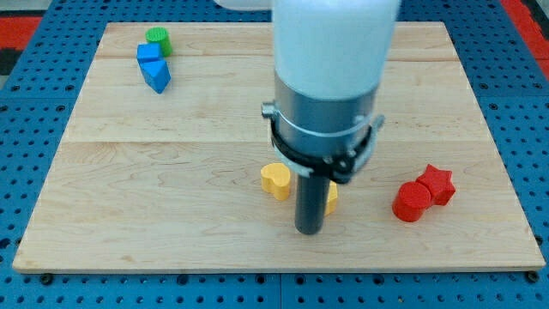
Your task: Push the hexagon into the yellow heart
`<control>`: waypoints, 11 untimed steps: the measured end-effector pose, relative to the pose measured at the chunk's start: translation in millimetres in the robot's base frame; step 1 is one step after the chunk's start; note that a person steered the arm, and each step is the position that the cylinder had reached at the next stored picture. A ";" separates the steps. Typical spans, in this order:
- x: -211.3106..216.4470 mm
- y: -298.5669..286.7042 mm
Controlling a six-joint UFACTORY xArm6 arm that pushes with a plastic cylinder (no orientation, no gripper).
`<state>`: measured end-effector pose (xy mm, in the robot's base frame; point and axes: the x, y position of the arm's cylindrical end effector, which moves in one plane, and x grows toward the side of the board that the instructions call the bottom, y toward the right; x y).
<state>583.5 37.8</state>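
Note:
A yellow heart (pixel 276 180) lies on the wooden board (pixel 171 215) just below the middle. A second yellow block (pixel 331 198), whose shape I cannot make out, peeks out from behind my rod on its right side. My tip (pixel 309 232) rests on the board just right of and below the heart, and is close against the hidden yellow block. The arm's white and grey body (pixel 330 86) covers the board's middle.
A red star (pixel 437 184) and a red rounded block (pixel 413 202) touch each other at the view's right. At the top left, a green round block (pixel 158 39), a blue block (pixel 149 53) and a blue triangular block (pixel 157 75) cluster together.

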 end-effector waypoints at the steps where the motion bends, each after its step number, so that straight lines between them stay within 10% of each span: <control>1: 10.9 30.5; 4: -27.7 46.9; 11: -92.2 -187.0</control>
